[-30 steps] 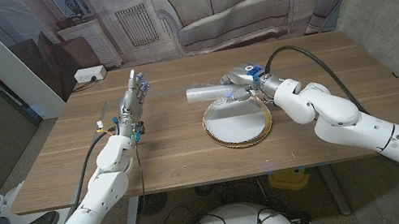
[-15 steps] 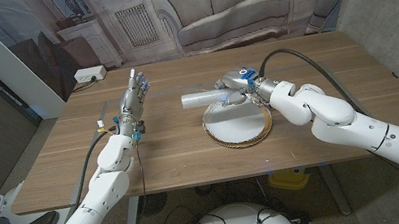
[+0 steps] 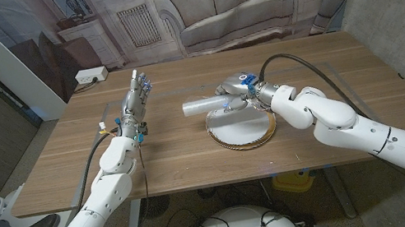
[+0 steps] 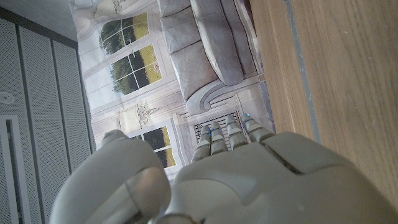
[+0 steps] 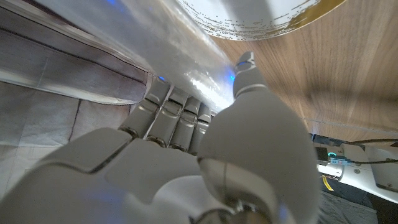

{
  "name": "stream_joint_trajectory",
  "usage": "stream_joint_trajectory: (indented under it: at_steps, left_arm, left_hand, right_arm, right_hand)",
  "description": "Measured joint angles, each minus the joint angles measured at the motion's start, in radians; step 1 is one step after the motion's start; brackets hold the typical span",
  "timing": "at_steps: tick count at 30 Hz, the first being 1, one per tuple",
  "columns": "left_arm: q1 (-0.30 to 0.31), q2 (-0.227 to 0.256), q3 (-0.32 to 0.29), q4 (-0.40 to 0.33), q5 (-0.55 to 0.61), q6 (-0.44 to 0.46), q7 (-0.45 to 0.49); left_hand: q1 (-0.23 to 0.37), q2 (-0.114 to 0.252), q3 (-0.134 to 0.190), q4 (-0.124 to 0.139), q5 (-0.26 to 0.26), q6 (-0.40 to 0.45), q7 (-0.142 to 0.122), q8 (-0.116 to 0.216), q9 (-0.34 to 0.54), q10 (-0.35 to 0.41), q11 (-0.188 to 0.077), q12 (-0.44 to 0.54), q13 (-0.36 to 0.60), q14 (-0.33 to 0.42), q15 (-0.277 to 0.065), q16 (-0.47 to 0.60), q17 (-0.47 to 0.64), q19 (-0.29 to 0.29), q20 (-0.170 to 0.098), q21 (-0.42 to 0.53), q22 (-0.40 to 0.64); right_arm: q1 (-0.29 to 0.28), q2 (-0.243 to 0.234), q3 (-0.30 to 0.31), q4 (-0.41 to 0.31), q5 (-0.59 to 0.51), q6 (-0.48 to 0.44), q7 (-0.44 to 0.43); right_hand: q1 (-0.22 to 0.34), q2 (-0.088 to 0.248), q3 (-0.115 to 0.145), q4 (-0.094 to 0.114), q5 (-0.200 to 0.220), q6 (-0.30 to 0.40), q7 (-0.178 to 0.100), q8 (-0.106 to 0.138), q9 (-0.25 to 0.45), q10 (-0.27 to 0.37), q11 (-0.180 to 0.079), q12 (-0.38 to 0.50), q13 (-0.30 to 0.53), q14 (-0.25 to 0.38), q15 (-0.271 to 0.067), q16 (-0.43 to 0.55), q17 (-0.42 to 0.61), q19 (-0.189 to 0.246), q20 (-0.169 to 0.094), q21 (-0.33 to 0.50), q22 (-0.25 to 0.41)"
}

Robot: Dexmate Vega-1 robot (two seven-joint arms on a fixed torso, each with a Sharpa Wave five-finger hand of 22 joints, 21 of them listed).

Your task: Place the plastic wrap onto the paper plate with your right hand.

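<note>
While the left hand (image 3: pixel 132 102) stands idle with fingers apart, the right hand (image 3: pixel 237 91) grasps the plastic wrap (image 3: pixel 206 105) roll over the paper plate's (image 3: pixel 241 127) eleven-o'clock rim.

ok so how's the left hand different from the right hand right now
The right hand grips the plastic wrap roll at the far rim of the paper plate; the left hand holds nothing. The left hand's fingers are straight and raised above the table, while the right hand's fingers curl around the roll. Both are pale grey hands on white arms.
</note>
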Motion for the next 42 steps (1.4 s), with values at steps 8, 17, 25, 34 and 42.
stream_joint_trajectory:
  at_steps: [8, 17, 25, 34, 42]
  left_arm:
    - [0.002, 0.0, 0.0, 0.0, 0.0, 0.0, 0.001]
    - [-0.002, 0.0, 0.0, 0.005, 0.0, 0.0, 0.001]
    - [-0.011, -0.003, 0.003, 0.013, -0.001, 0.003, -0.004]
    - [-0.014, -0.005, 0.004, 0.018, -0.001, 0.004, -0.006]
    - [-0.011, -0.005, 0.004, 0.017, -0.002, 0.005, -0.005]
  left_hand:
    - [0.0, 0.0, 0.0, 0.0, 0.0, 0.0, 0.0, 0.0, 0.0, 0.0, 0.0, 0.0, 0.0, 0.0, 0.0, 0.0, 0.0, 0.0, 0.0, 0.0, 0.0]
    - [0.0, 0.0, -0.004, -0.004, 0.0, 0.0, 0.0, 0.0, 0.0, 0.0, 0.0, 0.0, 0.0, 0.0, 0.0, 0.0, 0.0, 0.0, 0.0, 0.0, 0.0]
    - [0.0, 0.0, -0.006, -0.003, 0.0, 0.0, 0.0, 0.0, 0.0, 0.0, 0.0, 0.0, 0.0, 0.0, 0.0, 0.0, 0.0, 0.0, 0.0, 0.0, 0.0]
    - [0.0, 0.0, -0.007, -0.002, 0.0, 0.0, 0.0, 0.0, 0.0, 0.0, 0.0, 0.0, 0.0, 0.0, 0.0, 0.0, 0.0, 0.0, 0.0, 0.0, 0.0]
    - [0.0, 0.0, -0.007, -0.002, 0.0, 0.0, 0.0, 0.0, 0.0, 0.0, 0.0, 0.0, 0.0, 0.0, 0.0, 0.0, 0.0, 0.0, 0.0, 0.0, 0.0]
  right_arm:
    - [0.003, 0.015, -0.009, 0.023, -0.01, 0.01, 0.001]
    - [0.004, 0.028, -0.02, 0.046, -0.009, 0.013, 0.001]
    - [0.007, 0.039, -0.033, 0.066, -0.014, 0.009, 0.0]
    - [0.009, 0.045, -0.046, 0.084, -0.025, 0.003, -0.007]
    - [0.014, 0.049, -0.057, 0.096, -0.034, 0.0, -0.011]
  right_hand:
    - [0.0, 0.0, 0.003, -0.003, 0.0, 0.002, -0.002, 0.0, -0.002, 0.003, -0.003, 0.0, 0.0, -0.001, -0.001, 0.0, 0.0, 0.0, 0.0, 0.007, -0.003]
    - [0.0, 0.0, 0.003, -0.003, 0.0, 0.003, -0.003, -0.007, -0.002, 0.003, -0.003, -0.004, 0.0, -0.001, -0.001, -0.003, 0.0, -0.007, 0.003, 0.008, -0.003]
    - [0.0, 0.0, 0.006, -0.006, -0.001, 0.005, -0.001, -0.009, -0.006, 0.003, -0.004, -0.004, 0.0, -0.003, -0.003, -0.003, 0.0, -0.007, 0.003, 0.008, -0.003]
    - [0.0, 0.0, 0.007, -0.007, -0.004, 0.006, -0.001, -0.012, -0.007, 0.0, -0.007, -0.004, 0.0, -0.003, -0.003, -0.004, 0.0, -0.011, 0.0, 0.008, -0.003]
    - [0.0, 0.0, 0.011, -0.011, -0.005, 0.007, 0.0, -0.019, -0.01, -0.002, -0.009, -0.004, 0.0, -0.007, -0.007, -0.004, 0.0, -0.016, 0.005, 0.008, -0.003]
